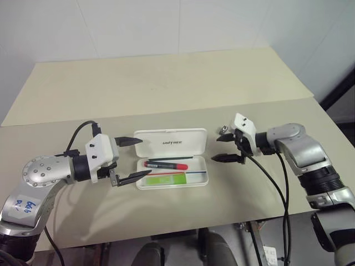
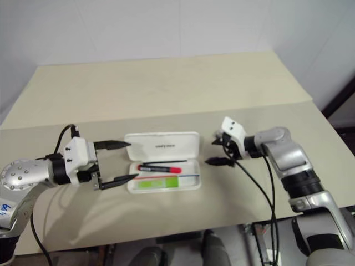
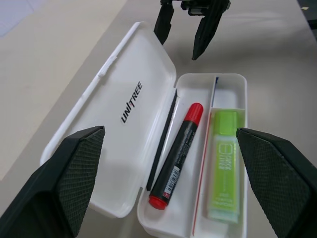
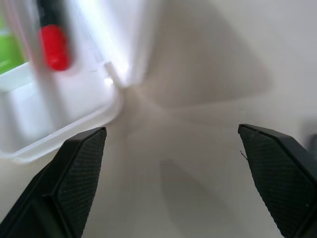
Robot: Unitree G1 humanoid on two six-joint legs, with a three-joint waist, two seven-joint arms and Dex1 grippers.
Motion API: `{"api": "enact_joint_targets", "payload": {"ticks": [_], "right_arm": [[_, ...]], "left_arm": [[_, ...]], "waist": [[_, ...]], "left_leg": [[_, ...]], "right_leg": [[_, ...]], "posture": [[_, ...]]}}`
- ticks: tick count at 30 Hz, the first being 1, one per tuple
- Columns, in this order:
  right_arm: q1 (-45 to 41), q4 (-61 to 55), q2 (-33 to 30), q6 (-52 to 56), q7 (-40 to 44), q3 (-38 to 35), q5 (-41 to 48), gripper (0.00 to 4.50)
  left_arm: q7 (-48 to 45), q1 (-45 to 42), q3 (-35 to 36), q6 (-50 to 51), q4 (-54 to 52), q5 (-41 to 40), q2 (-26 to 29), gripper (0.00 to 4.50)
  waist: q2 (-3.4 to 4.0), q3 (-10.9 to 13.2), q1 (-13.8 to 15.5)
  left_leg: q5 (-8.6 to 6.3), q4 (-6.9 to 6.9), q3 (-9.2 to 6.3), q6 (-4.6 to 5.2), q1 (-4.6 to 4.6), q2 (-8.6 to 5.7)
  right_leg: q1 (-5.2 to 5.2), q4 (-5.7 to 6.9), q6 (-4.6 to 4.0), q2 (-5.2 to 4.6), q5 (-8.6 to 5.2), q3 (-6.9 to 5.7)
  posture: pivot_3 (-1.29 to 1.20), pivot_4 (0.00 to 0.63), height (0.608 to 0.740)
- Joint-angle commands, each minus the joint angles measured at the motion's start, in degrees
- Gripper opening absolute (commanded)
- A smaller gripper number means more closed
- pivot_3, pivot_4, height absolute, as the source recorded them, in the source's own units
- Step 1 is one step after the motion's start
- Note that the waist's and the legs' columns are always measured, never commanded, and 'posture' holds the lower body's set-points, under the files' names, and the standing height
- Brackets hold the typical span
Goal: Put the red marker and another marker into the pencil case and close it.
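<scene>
White pencil case point(image 1: 172, 158) open flat mid-table, red marker point(image 3: 178, 154) and chunky lime-green highlighter point(image 3: 224, 171) inside. Left gripper point(image 1: 132, 160) and right gripper point(image 1: 226, 148) flank its ends, jaws wide, empty.

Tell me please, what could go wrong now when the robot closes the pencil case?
The pencil case lies open with the red marker and green highlighter inside. The open left gripper straddles its end, so the lid might catch a finger. The open right gripper could push the light case sideways instead of folding the lid.
</scene>
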Motion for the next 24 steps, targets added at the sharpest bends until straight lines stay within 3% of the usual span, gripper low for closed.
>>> {"api": "enact_joint_targets", "payload": {"ticks": [1,15,24], "right_arm": [[-2.3,-1.3,0.2,2.8,-2.1,-3.5,1.0,4.49],[-4.3,7.6,6.7,0.1,-16.5,-6.2,-3.1,4.49],[-4.9,11.0,9.1,-2.6,-17.7,-5.9,-3.8,4.49]], "left_arm": [[1.2,-0.8,-0.2,0.0,-2.3,0.4,-0.5,4.5],[1.7,-3.8,-3.0,-0.4,-0.4,1.3,-2.1,4.5],[3.2,-5.3,-4.8,0.1,-0.4,2.0,-3.8,4.5]], "waist": [[0.0,0.0,0.0],[0.0,0.0,-0.1],[0.0,0.0,0.0]], "left_leg": [[0.0,0.0,0.0,0.0,0.0,0.01],[0.0,0.04,0.03,-0.01,0.0,0.0],[0.0,0.06,0.02,-0.01,-0.01,0.0]], "right_leg": [[0.0,0.0,0.0,0.01,0.0,0.0],[0.0,0.04,-0.01,0.01,0.0,0.01],[0.0,0.05,0.0,0.02,0.01,0.0]], "posture": [[0.0,0.15,0.74],[0.0,0.15,0.74],[0.0,0.15,0.74]]}}
